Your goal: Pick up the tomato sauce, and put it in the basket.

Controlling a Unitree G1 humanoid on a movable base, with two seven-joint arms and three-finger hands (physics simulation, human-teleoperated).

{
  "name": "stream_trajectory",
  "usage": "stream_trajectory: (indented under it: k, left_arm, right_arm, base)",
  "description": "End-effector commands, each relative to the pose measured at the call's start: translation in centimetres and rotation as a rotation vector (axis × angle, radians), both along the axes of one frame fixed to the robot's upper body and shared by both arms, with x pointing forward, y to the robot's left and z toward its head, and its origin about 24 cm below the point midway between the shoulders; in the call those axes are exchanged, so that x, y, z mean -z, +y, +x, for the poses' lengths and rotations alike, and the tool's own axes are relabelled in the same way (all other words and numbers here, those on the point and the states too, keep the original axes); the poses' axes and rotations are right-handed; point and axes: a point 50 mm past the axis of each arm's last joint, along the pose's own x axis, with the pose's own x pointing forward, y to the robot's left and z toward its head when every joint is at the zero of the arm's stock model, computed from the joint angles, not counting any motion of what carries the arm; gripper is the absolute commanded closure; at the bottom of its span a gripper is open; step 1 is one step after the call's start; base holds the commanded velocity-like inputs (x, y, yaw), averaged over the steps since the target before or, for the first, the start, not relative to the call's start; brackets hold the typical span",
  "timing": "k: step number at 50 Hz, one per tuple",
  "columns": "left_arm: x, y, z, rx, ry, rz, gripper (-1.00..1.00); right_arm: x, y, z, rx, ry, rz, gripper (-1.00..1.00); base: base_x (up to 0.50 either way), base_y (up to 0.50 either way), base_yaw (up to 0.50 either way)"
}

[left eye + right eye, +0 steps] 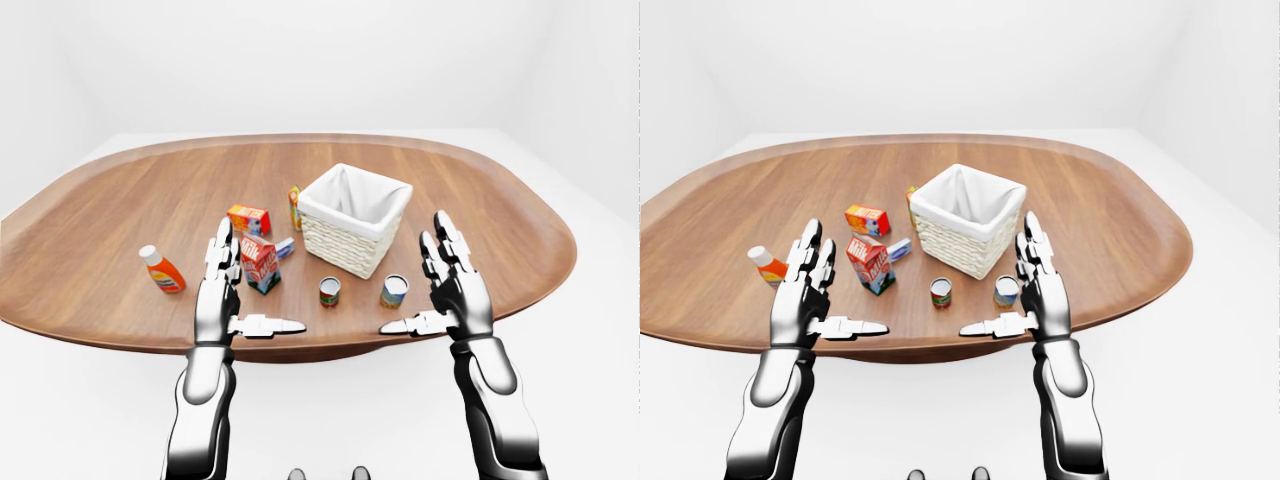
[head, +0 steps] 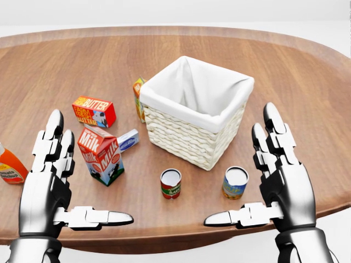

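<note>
The tomato sauce (image 2: 170,183) is a small can with a red label, upright on the wooden table (image 2: 219,60), just below the basket in the head view. The white-lined wicker basket (image 2: 194,112) stands at the middle of the table. My left hand (image 2: 77,189) is open, palm inward, at the table's near edge to the left of the can, beside a milk carton. My right hand (image 2: 251,164) is open at the right, next to a blue-labelled can. Neither hand touches the tomato sauce.
A blue and yellow can (image 2: 235,182) stands right of the tomato sauce. A milk carton (image 2: 101,156), a butter box (image 2: 94,111), a small blue-white box (image 2: 128,139), an orange carton (image 2: 139,98) behind the basket's left corner and an orange bottle (image 2: 10,167) lie at the left.
</note>
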Motion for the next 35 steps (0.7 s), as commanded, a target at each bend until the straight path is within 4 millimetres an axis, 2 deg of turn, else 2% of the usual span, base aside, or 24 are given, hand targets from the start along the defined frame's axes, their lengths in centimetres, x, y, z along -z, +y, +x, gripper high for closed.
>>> stream_trajectory:
  k: [1,26,35]
  left_arm:
    - [0.0,-0.04,-0.02,0.0,0.0,-0.004,-1.0]
    - [-0.02,-0.09,-0.03,0.002,-0.001,-0.006,-1.0]
    - [-0.01,-0.16,-0.03,0.006,-0.001,-0.011,-1.0]
  right_arm:
    - [0.24,0.02,-0.06,-0.005,0.011,-0.01,-1.0]
    - [0.53,0.02,-0.05,-0.003,0.023,-0.009,-1.0]
    - [0.56,0.1,-0.2,0.005,0.024,-0.004,-1.0]
  base:
    - [0.0,-0.5,0.0]
    - [0.0,-0.5,0.0]
    - [0.0,-0.07,0.0]
